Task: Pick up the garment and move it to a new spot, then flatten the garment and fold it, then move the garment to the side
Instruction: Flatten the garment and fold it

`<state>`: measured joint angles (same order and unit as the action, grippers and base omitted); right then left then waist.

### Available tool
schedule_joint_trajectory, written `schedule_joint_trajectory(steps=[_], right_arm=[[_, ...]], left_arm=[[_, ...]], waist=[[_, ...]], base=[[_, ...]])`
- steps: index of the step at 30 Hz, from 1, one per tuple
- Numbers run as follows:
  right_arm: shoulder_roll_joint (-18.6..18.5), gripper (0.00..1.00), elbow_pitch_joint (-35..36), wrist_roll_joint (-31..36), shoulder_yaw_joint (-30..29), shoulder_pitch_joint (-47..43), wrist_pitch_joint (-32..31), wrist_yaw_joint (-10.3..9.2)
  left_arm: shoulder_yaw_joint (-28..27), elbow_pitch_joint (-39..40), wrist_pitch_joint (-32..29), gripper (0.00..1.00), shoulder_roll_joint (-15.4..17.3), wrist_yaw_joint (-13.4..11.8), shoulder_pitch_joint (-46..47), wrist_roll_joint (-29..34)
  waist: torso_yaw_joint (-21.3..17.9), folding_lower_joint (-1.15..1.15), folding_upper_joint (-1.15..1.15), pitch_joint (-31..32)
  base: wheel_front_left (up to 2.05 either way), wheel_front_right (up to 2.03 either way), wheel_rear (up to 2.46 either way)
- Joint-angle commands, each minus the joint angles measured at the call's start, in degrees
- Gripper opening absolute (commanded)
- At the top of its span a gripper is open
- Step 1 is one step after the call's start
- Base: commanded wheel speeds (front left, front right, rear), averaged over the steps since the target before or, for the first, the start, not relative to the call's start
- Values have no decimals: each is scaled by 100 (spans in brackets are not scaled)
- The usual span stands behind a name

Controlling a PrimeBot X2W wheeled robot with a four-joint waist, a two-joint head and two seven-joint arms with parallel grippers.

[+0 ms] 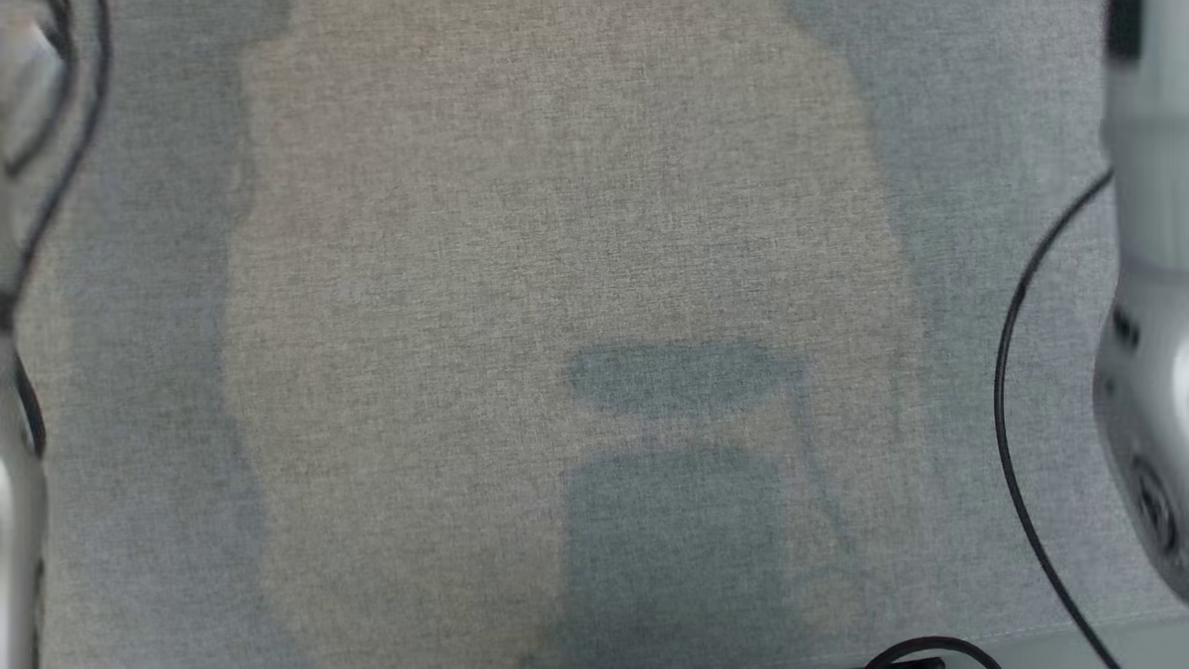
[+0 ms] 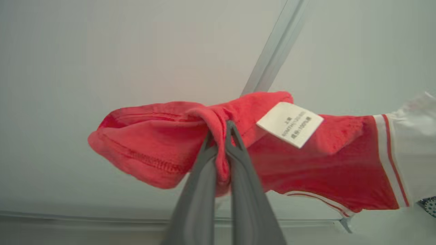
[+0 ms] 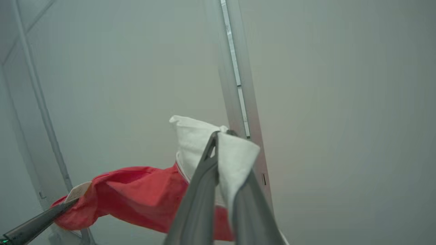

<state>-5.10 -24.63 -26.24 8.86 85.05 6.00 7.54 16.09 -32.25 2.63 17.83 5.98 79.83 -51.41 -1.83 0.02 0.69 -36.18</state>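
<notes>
The garment (image 2: 153, 146) is red with a white, red-striped section (image 2: 412, 149) and a white care label (image 2: 289, 124). It hangs stretched in the air between my two grippers. In the left wrist view my left gripper (image 2: 219, 131) is shut on a bunched red fold. My right gripper (image 3: 221, 136) is shut on the white section (image 3: 194, 143), with the red part (image 3: 136, 194) sagging off to the left. The left gripper's dark fingers (image 3: 34, 224) enter the right wrist view at the lower left, next to the label.
The head view looks down on a grey cloth-covered table (image 1: 557, 232) with soft shadows on it. My pale right forearm (image 1: 1147, 279) and a black cable (image 1: 1008, 418) are at the right edge. Another cable (image 1: 56, 186) runs down the left edge. Pale panels and metal rails (image 3: 238, 85) are behind the garment.
</notes>
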Motion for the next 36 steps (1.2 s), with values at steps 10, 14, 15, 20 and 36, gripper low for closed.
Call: schedule_joint_trajectory(steps=[10,14,15,20,36], right_arm=[[-1888,0,1680,-1942,1253,-5548,607,-5],[-2187,0,1848,-2154,1321,-6548,718,-10],[-2292,0,1887,-2140,1349,-6792,741,-10],[-2549,0,2084,-2119,1300,-7707,853,-10],[-2590,0,2533,-1318,906,-9452,924,-11]], left_arm=[[1175,718,773,0,936,139,-4578,-1147],[1419,907,865,0,929,140,-5401,-1517],[1463,955,881,0,951,140,-5601,-1639],[1665,1147,1033,0,1094,139,-6373,-1823],[1616,2757,1247,0,1180,-852,-8716,-1615]], waist=[[-313,-2,-69,1414],[-220,-2,-69,1713],[-202,-2,-69,1801],[-143,-2,-69,2190],[-205,-2,-69,2422]], base=[[0,0,0],[0,0,0],[0,0,0],[0,0,0],[0,0,0]])
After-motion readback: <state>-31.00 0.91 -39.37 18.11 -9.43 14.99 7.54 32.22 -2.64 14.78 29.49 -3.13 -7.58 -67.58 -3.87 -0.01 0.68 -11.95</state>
